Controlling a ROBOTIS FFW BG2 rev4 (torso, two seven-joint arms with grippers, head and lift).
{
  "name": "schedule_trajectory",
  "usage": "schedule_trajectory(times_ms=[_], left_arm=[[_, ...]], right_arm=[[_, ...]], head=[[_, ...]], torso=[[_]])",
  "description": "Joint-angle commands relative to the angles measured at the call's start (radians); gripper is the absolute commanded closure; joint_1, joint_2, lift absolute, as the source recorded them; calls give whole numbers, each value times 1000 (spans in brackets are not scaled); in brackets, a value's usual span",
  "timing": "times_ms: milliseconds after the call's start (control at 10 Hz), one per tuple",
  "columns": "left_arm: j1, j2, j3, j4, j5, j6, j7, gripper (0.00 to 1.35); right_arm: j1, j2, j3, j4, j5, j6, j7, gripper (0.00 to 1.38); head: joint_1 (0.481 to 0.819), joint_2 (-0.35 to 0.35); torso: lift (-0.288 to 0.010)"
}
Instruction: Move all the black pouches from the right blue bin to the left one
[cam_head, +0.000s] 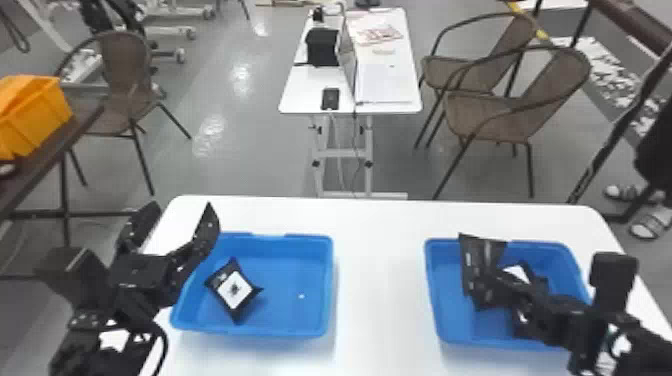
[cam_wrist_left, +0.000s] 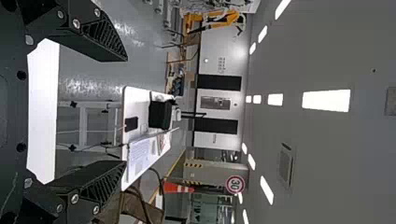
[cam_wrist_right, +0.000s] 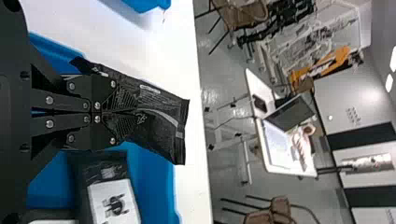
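Right gripper (cam_wrist_right: 135, 112) clamped across pouch (cam_wrist_right: 164, 125), over right bin (cam_head: 442, 300); left gripper (cam_wrist_left: 126, 111) spread wide, empty. Pouch likely light, slippery; mid-body hold advised.

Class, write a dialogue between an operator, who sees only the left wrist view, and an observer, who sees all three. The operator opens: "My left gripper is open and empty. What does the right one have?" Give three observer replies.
Observer: The right gripper is shut on a black pouch.
Operator: Has anything reached the left bin?
Observer: One black pouch with a white label lies in the left blue bin.
Operator: Is the held pouch the last one from the right bin?
Observer: No, another black pouch with a white label lies in the right blue bin.
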Motion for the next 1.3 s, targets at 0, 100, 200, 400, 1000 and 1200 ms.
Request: schedule_trajectory(times_ms=[0,100,200,400,1000,1200], left_arm=[[-14,-3,-16,-7,42,48,5,259],[-35,-3,-22,-32,85,149,3,259],[-57,-3,-31,-56,116,241,5,259],[-101,38,-54,-59,271,382,3,259],[-176,46,-105,-58,309,473,2,259],[-210,49,-137,-58,324,519,-1,259]], right_arm=[[-66,-30,33,-34,7,54,71,1286],[-138,-49,88,-8,15,66,149,1286],[-201,-59,152,11,14,66,191,1286],[-313,-70,264,55,-9,59,232,1286],[-517,-64,554,288,-282,-52,277,1286],[-546,-59,593,305,-304,-63,281,1285]], head=[[695,67],[695,80],[695,101],[695,132],[695,244],[695,257]], torso=[[10],[10],[10],[10],[10],[10]])
